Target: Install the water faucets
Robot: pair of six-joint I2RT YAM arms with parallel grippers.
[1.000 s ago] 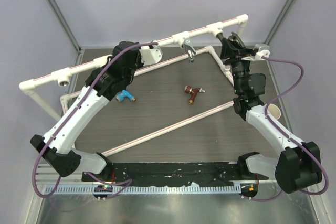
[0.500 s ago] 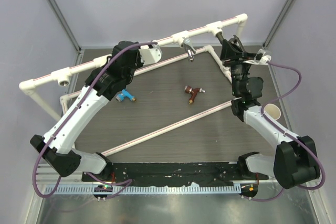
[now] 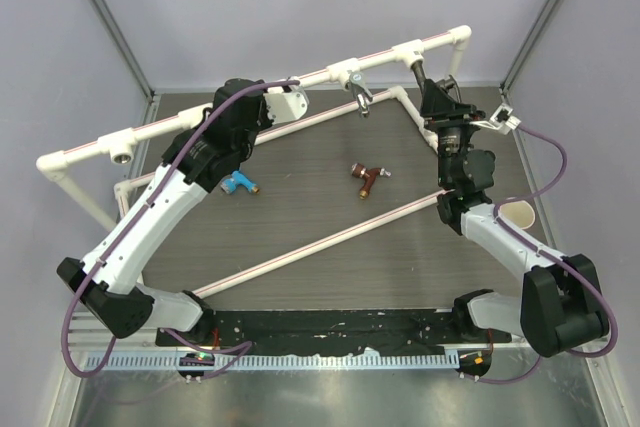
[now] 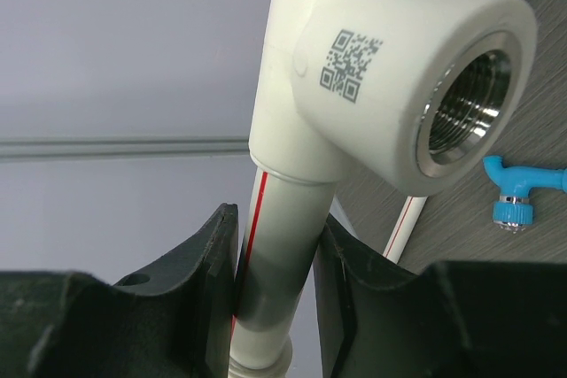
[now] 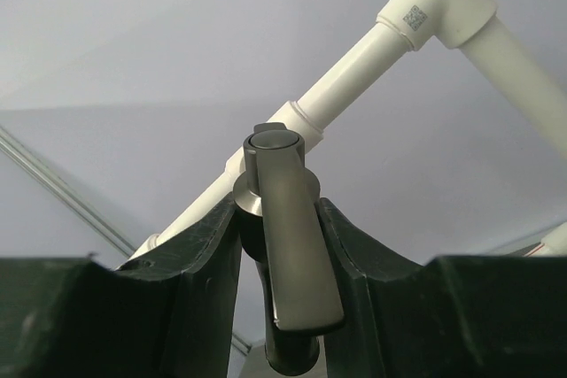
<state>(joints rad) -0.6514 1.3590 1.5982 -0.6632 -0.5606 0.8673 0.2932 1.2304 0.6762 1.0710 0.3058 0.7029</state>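
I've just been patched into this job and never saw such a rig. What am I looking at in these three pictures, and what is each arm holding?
A left arm and a right arm stand at the near edge of a table. The overhead picture looks down from behind them. The other two come from a camera on each wrist, so the black shapes at the bottom are that arm's own fingers. The left gripper is shut on the white pipe beside an empty threaded tee socket. The right gripper is shut on the dark faucet, held up at the same pipe frame; whether it is screwed in, I cannot tell. A chrome faucet hangs from the frame. The red-brown faucet and the blue faucet lie loose on the table.
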